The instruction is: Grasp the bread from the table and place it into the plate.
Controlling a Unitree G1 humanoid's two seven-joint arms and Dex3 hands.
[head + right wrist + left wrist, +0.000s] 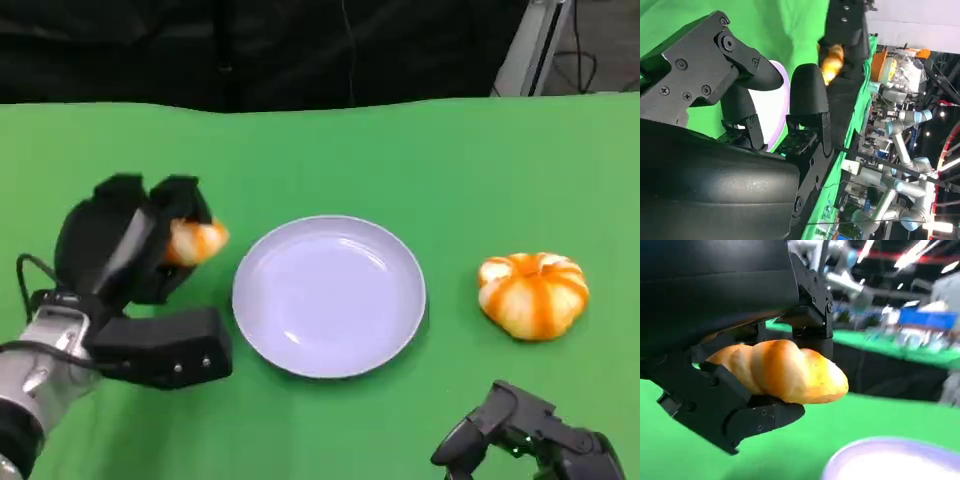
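Note:
My left hand (130,260) grips a golden bread roll (195,240) just left of the pale lilac plate (330,295), lifted off the green table. In the left wrist view the bread roll (785,371) lies between the black fingers (740,410), with the plate's rim (890,460) below it. My right hand (530,440) hovers above the table at the front right, fingers apart and holding nothing. The right wrist view shows its fingers (807,95), the plate (775,105) and the bread roll (831,62) in the other hand beyond.
A round orange-and-white striped bun (533,293) sits on the table right of the plate. The green table (400,150) ends at a dark backdrop behind. Robot arms and lab clutter show past the table in the wrist views.

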